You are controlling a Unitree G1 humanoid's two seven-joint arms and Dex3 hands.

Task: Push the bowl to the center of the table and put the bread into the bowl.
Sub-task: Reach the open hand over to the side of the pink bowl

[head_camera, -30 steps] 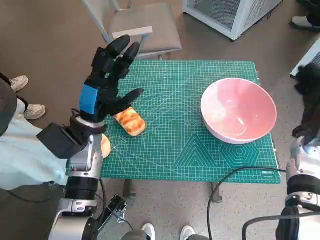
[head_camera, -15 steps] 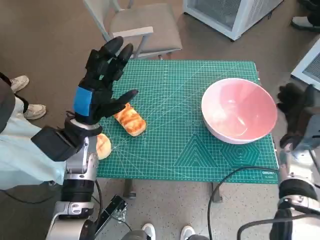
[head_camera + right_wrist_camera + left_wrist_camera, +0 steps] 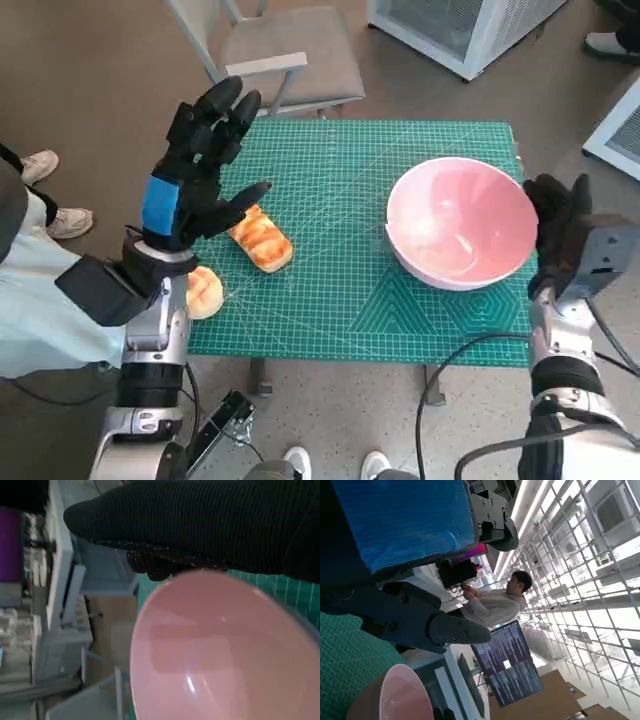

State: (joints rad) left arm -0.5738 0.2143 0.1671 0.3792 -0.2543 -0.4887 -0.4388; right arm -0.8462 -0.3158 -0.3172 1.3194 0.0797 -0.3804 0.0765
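Table (image 3: pixel 330 330) comes first, small and covered by a green mat (image 3: pixel 340 200) with white lines. Behind the table stands a grey chair (image 3: pixel 290 45), and a white cage box (image 3: pixel 460 30) sits on the floor near it. Next biggest is the pink bowl (image 3: pixel 460 222), which sits on the right part of the mat, close to the right edge, with nothing in it. The right hand (image 3: pixel 558 232), in its black glove, is up against the bowl's right side; the right wrist view shows the glove just over the rim, but how its fingers lie cannot be told. The left hand (image 3: pixel 200 165) is lifted above the left side of the table with its black fingers spread wide and nothing in them. Bread (image 3: pixel 259 239), a long golden piece with brown stripes, lies on the left part of the mat, just under that hand's thumb and well apart from the bowl. A small round bun (image 3: pixel 203 291) sits at the table's left edge, partly hidden by the left arm.
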